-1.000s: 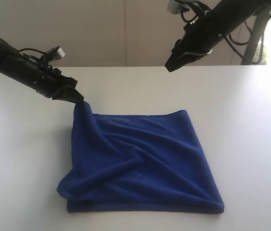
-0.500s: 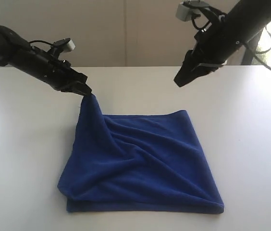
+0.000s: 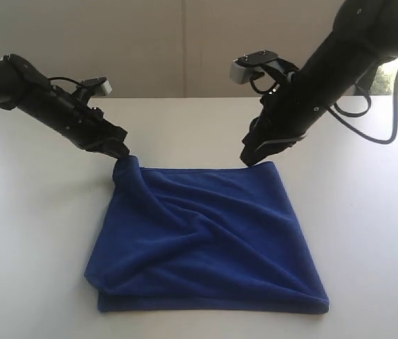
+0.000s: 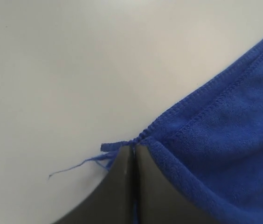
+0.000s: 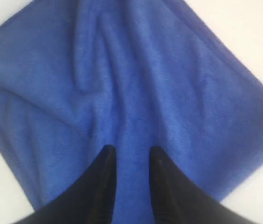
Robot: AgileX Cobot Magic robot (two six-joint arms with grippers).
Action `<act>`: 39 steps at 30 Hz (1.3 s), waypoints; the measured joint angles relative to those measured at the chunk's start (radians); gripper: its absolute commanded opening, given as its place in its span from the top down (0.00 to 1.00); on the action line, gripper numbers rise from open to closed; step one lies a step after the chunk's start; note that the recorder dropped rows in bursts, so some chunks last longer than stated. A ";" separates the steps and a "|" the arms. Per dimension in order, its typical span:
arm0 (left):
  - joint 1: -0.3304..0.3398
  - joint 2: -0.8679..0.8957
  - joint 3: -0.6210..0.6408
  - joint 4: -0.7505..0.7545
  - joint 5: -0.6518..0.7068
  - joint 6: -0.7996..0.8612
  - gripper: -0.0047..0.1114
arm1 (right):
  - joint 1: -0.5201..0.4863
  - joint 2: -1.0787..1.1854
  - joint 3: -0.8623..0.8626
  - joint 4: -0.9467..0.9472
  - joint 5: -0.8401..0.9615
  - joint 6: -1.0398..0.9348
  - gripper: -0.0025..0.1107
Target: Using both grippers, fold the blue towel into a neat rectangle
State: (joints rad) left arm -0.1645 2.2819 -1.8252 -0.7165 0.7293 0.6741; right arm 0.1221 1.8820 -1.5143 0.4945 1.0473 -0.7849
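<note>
The blue towel [image 3: 206,236] lies folded over and rumpled on the white table [image 3: 37,233], its far left corner raised a little. My left gripper [image 3: 121,154] is shut on that corner; in the left wrist view the black fingers [image 4: 122,177] meet on the towel's hem [image 4: 201,140] and a loose thread [image 4: 75,165] trails out. My right gripper [image 3: 247,159] hovers partly open high above the towel. In the right wrist view its two fingertips [image 5: 107,156] stand apart over the blue towel [image 5: 122,88], nothing between them.
The white table [image 3: 368,212] runs past the towel on every side. A pale wall [image 3: 185,42] stands behind. Cables [image 3: 389,106] hang from the right arm above the table's right part.
The right gripper has come down and toward the camera, still high above the towel. The left gripper has lowered the held corner slightly, after first carrying it right.
</note>
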 measured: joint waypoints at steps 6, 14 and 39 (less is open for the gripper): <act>0.000 0.000 0.000 -0.049 0.050 0.006 0.96 | 0.000 0.000 0.000 -0.064 -0.071 0.043 0.76; 0.000 0.000 0.000 0.035 0.008 -0.015 0.45 | 0.000 0.018 0.000 -0.175 -0.236 0.112 0.76; -0.147 -0.254 0.323 0.029 0.282 0.085 0.96 | 0.000 0.218 -0.026 -0.288 0.092 0.026 0.98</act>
State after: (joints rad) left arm -0.3114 2.0279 -1.5022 -0.6878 1.0109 0.7587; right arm 0.1221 2.1000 -1.5402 0.2067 1.1394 -0.7589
